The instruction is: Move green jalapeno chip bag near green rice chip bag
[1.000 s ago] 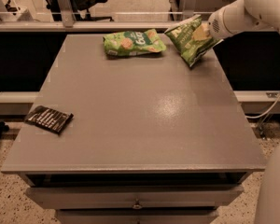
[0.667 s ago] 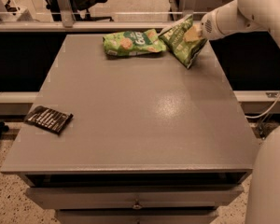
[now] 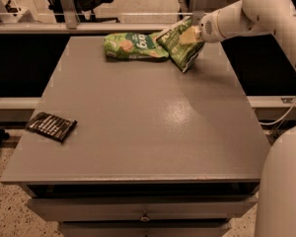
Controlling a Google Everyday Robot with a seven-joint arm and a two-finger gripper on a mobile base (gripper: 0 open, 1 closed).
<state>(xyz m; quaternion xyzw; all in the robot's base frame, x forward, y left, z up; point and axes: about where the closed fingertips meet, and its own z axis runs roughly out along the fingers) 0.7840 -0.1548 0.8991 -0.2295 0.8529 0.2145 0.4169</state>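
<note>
The green jalapeno chip bag (image 3: 180, 49) is an olive-green crinkly bag, tilted at the far right of the grey table. My gripper (image 3: 190, 35) is opening at its upper part and reaches in from the right on the white arm. The bag's left edge touches or overlaps the right end of the green rice chip bag (image 3: 133, 45), a bright light-green bag with round tan cakes that lies flat at the table's far edge. The jalapeno bag's lower corner is at or just above the table top.
A small dark brown packet (image 3: 52, 126) lies near the table's (image 3: 148, 127) front left edge. The white robot body (image 3: 283, 186) fills the lower right. A rail and chair legs stand behind the table. Drawers sit under the front edge.
My gripper has carried the jalapeno bag to the left, from a small gap beside the rice chip bag to contact with its right end. The rice bag has been pushed slightly left and the brown packet has not moved.
</note>
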